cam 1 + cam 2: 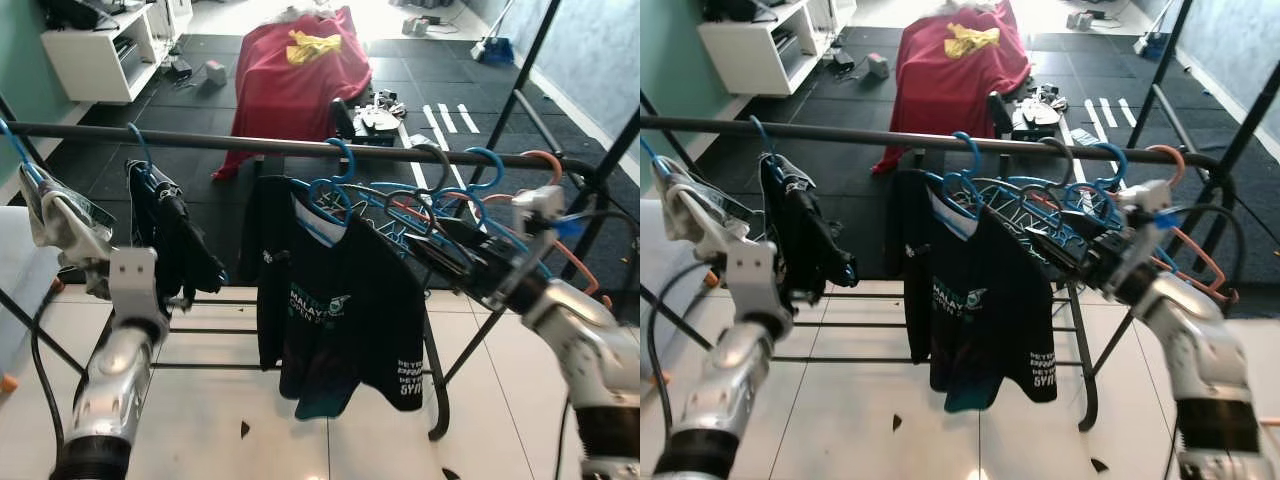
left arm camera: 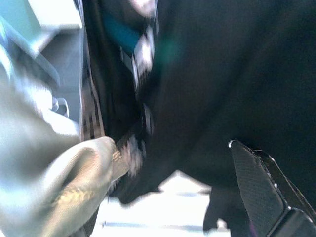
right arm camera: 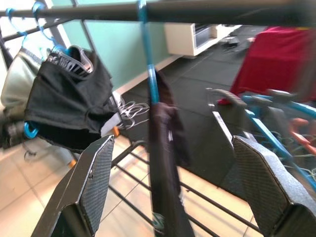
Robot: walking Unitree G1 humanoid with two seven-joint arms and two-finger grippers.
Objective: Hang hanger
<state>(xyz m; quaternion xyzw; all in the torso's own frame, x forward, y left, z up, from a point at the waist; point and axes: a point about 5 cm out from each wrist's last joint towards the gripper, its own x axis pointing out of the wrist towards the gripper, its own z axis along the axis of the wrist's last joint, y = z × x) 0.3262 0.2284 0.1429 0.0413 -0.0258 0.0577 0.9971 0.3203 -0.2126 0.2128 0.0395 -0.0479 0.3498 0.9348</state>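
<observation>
- The right gripper (image 3: 173, 182) has its fingers (image 3: 91, 182) spread wide, empty, raised just beside the black jersey (image 1: 345, 320), with the arm reaching up from the lower right.
- That jersey hangs on a blue hanger (image 1: 333, 190) hooked over the dark rail (image 1: 250, 145).
- The left gripper (image 1: 60, 225) is lifted close to a small black garment (image 1: 175, 240) on the rail; whether its fingers are apart cannot be told.
- Empty blue and orange hangers (image 1: 470, 180) bunch on the rail's right end.

Silver arms, textured black fingers (image 3: 96, 173)
</observation>
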